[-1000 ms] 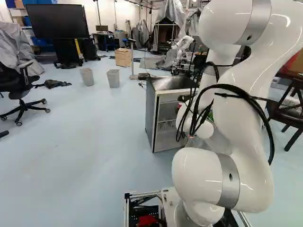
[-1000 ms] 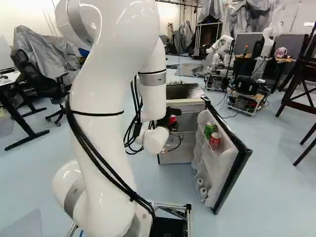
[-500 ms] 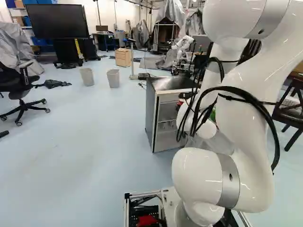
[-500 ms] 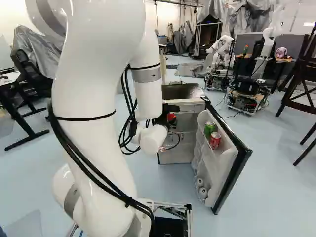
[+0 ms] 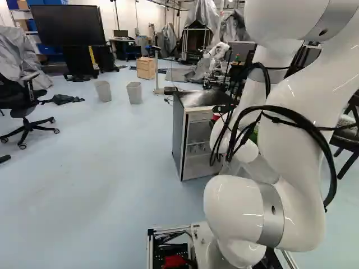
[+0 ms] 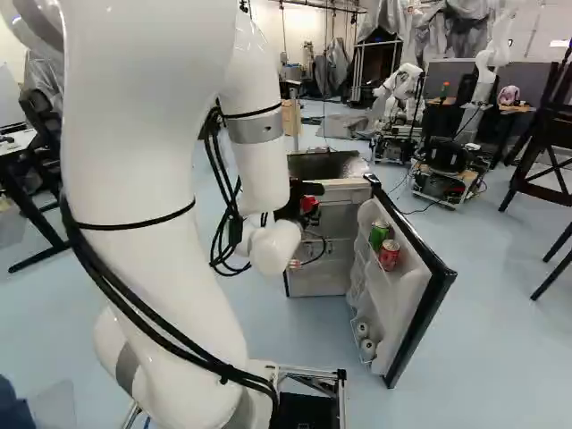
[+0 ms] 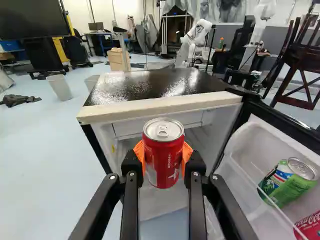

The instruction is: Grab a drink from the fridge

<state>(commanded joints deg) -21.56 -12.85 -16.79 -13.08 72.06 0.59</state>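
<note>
Floor (image 5: 101, 168): pale blue, smooth, carrying the fridge (image 7: 165, 86), whose dark, glossy top is speckled with white marks. Room: at the left of the left base view I note a black chair (image 5: 25, 103) and a large screen (image 5: 67, 25), with two grey bins (image 5: 134, 93) and a wooden cabinet (image 5: 146, 68) farther back; beyond the fridge stands another robot (image 6: 402, 89). Tool: the gripper (image 6: 306, 190) is closed on a red can (image 7: 163, 152), orange pads pressed to both sides. The can is upright, held at the fridge's open front, just below the level of its top. Comparison of views: the door (image 6: 416, 295) stands open in the right base view and partly shows in the wrist view, while in the left base view the arm (image 5: 297, 106) covers that side. A green can (image 7: 287, 182) and a second red can (image 7: 310, 226) sit in the door's upper rack; only the right base view gives the lower rack, with two pale, round-ended items (image 6: 367, 349) in it. The screen and bins appear in the left base and wrist views, and are out of the right base view.
</note>
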